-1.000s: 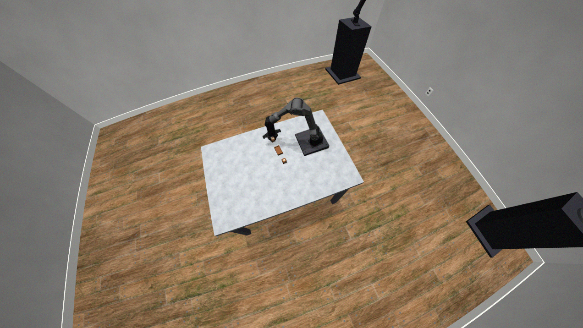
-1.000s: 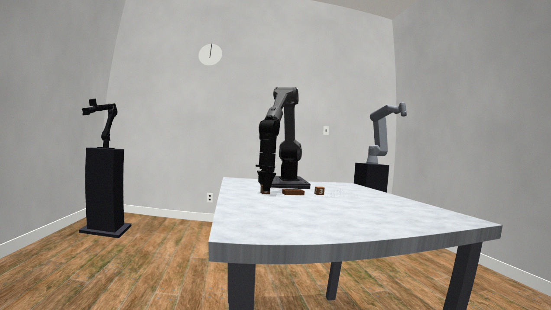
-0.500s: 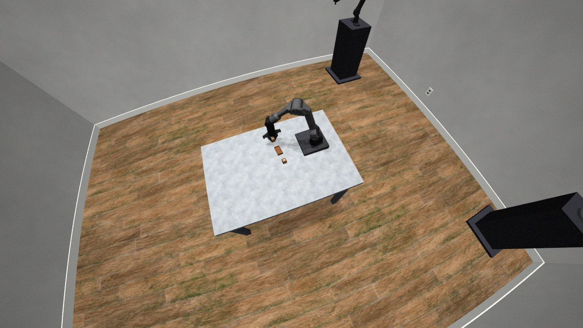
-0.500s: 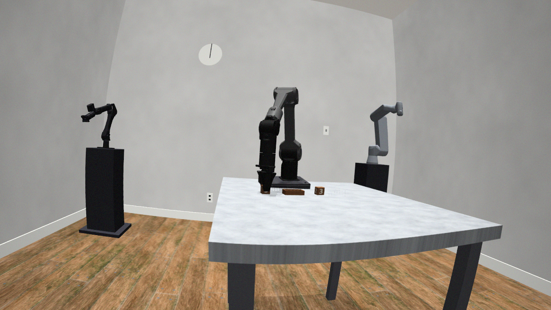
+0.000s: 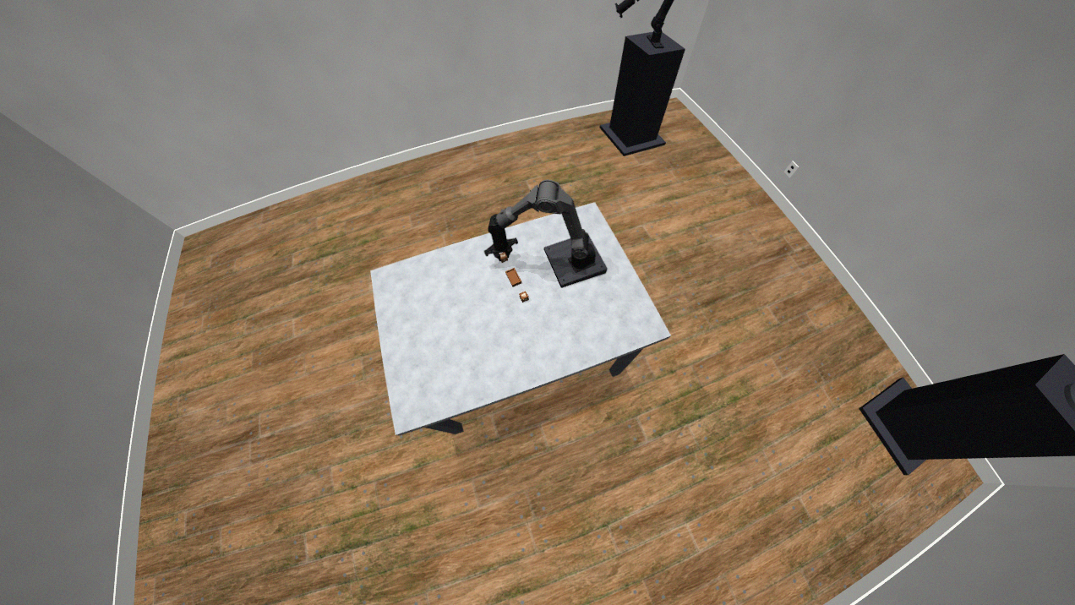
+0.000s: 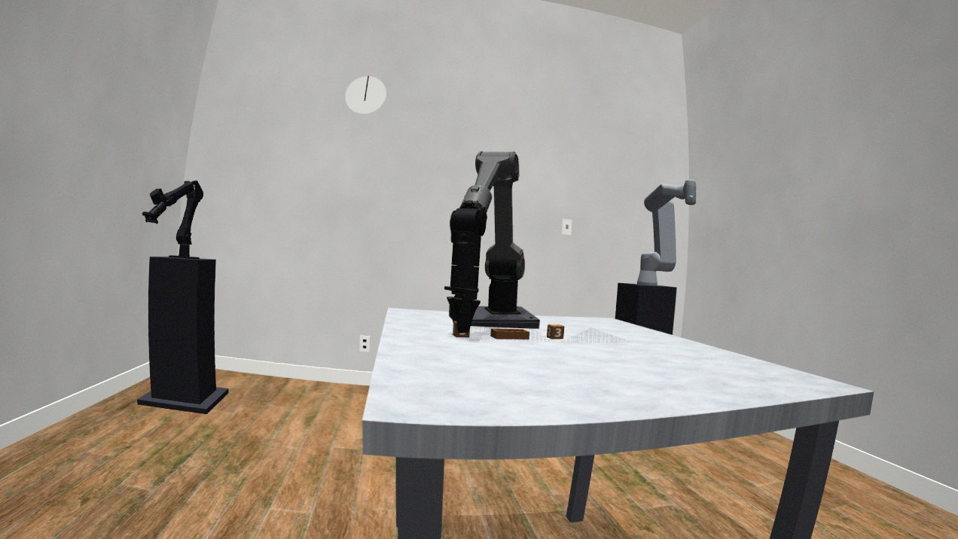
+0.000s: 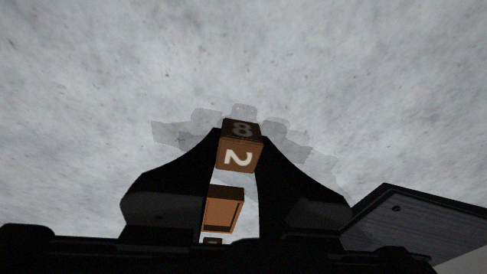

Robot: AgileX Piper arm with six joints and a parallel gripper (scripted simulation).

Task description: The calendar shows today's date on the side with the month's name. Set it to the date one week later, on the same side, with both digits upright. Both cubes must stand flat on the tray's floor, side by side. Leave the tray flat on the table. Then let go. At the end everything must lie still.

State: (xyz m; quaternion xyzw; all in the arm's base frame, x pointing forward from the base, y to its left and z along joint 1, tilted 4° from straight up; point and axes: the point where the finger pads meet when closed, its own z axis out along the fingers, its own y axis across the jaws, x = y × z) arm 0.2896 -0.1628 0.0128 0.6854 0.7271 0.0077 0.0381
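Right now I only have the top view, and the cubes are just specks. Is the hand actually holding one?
Observer: Yes. On the wrist view, the hand is shut on a cube, with a 2 facing the camera and an 8 on the adjoining face.
Operator: And the other cube, what digit does it show?
Observer: On the exterior view, the second cube stands on the table to the right of the tray, apart from it, with an upright 3 facing that camera.
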